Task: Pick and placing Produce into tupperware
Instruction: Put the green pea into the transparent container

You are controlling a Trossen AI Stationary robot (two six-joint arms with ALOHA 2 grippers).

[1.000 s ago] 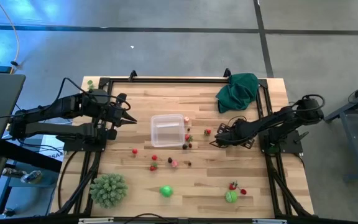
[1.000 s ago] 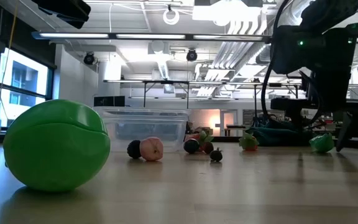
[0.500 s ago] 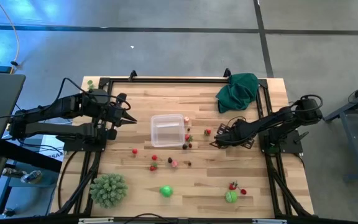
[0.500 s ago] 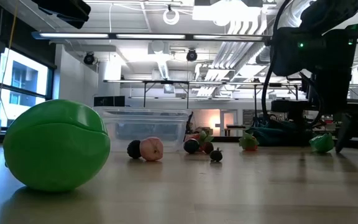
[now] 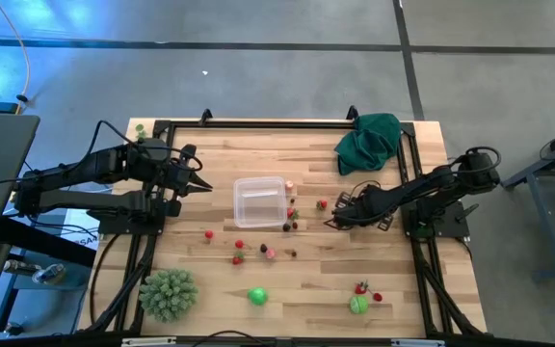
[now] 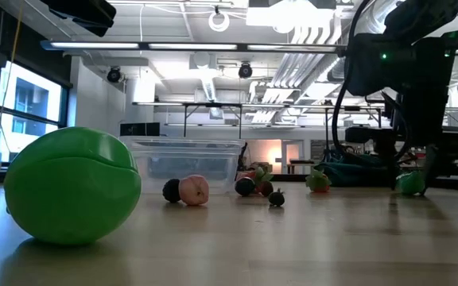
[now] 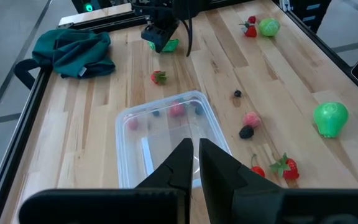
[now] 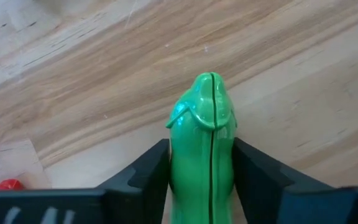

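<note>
The clear tupperware (image 5: 260,202) stands mid-table, also seen in the left wrist view (image 7: 166,134) and the low view (image 6: 185,163). Small red, pink and dark produce (image 5: 239,245) lies scattered around it on the wood; a bright green piece (image 5: 257,296) rests nearer the near edge. My right gripper (image 5: 333,222) is right of the container, shut on a small green produce piece (image 8: 202,137). My left gripper (image 5: 200,186) hovers left of the container, fingers shut (image 7: 194,158) and holding nothing. My right gripper pinches the small green produce piece (image 8: 202,149) between its two fingers (image 8: 148,171), one on each flank, with the piece's seamed end sticking out past them. The fingers slant down toward the table. In the low view the piece (image 6: 410,183) sits low at the tabletop.
A dark green cloth (image 5: 367,140) lies at the far right corner. A large spiky pale-green ball (image 5: 169,292) sits at the near left. More produce (image 5: 359,301) lies near the right near edge. Black rails frame the table (image 5: 258,123).
In the low view, my right gripper's visible finger has moved in from a small gap beside the green piece to lie against it. The piece stays where it was. My left arm has kept still.
</note>
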